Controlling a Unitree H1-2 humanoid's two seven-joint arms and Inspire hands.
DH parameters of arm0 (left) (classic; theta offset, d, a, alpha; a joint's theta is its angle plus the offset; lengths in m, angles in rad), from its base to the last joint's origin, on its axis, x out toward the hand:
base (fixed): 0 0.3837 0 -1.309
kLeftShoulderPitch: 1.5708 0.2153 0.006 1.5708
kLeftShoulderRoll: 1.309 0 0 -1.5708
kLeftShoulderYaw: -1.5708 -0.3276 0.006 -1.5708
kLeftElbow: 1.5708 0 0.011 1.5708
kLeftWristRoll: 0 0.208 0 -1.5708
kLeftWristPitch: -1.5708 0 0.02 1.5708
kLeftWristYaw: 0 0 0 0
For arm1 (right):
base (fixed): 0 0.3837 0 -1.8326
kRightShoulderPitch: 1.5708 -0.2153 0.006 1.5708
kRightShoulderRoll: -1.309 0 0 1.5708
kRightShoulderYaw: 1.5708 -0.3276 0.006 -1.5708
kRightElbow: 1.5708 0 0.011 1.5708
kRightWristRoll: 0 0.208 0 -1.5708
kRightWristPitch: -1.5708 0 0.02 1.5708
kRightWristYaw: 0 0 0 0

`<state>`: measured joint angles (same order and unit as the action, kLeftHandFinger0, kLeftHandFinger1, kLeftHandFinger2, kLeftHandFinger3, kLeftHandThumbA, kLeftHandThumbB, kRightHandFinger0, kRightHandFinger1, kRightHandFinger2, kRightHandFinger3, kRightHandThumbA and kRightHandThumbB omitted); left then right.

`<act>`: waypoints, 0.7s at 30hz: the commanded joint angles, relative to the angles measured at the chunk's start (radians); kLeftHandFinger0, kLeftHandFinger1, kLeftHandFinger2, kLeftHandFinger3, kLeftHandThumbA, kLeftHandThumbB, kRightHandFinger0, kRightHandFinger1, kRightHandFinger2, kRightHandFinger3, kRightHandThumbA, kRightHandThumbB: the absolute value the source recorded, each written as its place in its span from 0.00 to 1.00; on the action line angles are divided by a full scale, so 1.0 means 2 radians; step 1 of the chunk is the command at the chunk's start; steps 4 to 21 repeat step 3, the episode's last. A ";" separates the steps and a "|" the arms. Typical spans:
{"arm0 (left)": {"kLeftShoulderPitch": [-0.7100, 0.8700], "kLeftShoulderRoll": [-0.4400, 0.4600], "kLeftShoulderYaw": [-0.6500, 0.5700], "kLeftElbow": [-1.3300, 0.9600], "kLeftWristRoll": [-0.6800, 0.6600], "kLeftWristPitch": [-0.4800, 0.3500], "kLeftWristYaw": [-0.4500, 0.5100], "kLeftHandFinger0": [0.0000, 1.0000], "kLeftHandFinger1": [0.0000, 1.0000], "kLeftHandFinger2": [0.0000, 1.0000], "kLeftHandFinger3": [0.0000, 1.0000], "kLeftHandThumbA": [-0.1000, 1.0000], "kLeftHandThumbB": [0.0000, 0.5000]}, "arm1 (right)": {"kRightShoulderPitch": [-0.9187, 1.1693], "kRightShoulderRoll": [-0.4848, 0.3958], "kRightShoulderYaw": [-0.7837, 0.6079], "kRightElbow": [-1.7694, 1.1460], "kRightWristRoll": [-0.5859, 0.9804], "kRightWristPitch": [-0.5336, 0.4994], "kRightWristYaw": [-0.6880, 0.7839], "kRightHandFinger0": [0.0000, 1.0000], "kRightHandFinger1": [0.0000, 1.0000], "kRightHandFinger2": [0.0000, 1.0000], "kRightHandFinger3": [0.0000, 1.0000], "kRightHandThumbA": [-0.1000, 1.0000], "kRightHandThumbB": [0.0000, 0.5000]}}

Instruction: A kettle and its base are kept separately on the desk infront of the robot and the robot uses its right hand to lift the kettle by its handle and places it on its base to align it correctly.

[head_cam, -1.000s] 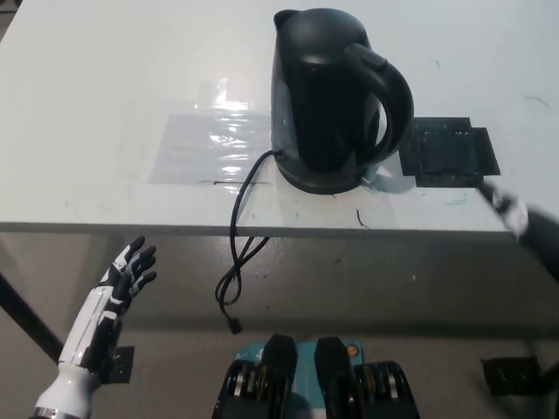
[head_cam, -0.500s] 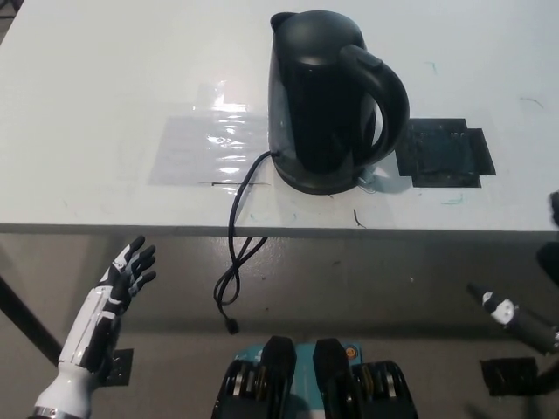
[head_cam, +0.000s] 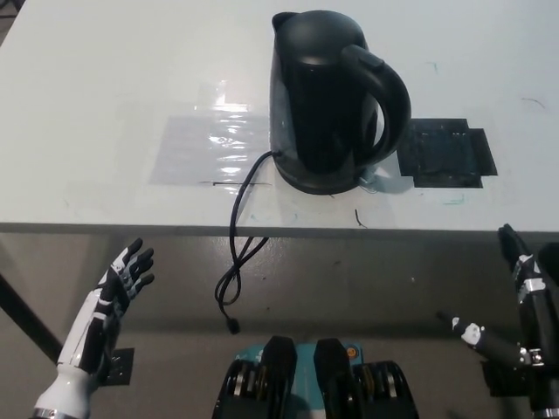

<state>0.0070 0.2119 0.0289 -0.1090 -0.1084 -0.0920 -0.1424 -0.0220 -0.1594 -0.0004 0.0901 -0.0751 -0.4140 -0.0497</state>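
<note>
- Right hand (head_cam: 511, 319) has dropped off the desk (head_cam: 105, 105) edge since a second ago; now sits below the desk's front edge, lower right of the kettle (head_cam: 327, 96), fingers spread, holding nothing.
- Desk: white top, kettle stands toward its front right part, same spot as before.
- Kettle: black, upright, on its base (head_cam: 319, 182), handle (head_cam: 384, 92) looping out to the kettle's right; nothing touching it.
- Clear tape patch (head_cam: 210, 148) on the desk just left of the kettle, shiny.
- Black tape square (head_cam: 445, 153) on the desk just right of the kettle, near the handle side.
- Power cord (head_cam: 238, 253) runs from the base at the kettle's front left, over the desk edge, hangs down in a loop, plug end below the kettle.
- Left hand (head_cam: 122, 279), white, rests well below and left of the kettle, under the desk edge, fingers apart, empty, unchanged.
</note>
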 commanded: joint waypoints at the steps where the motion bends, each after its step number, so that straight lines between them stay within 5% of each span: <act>1: -0.009 0.002 0.008 -0.003 -0.008 -0.026 -0.003 1.00 1.00 1.00 1.00 1.00 0.05 | 0.013 0.002 0.008 -0.001 0.049 -0.022 0.031 1.00 1.00 1.00 1.00 1.00 0.87; 21: -0.009 0.001 0.009 -0.004 -0.007 -0.025 -0.002 1.00 1.00 1.00 1.00 1.00 0.04 | 0.016 0.002 0.009 -0.001 0.051 -0.021 0.033 1.00 1.00 1.00 1.00 1.00 0.89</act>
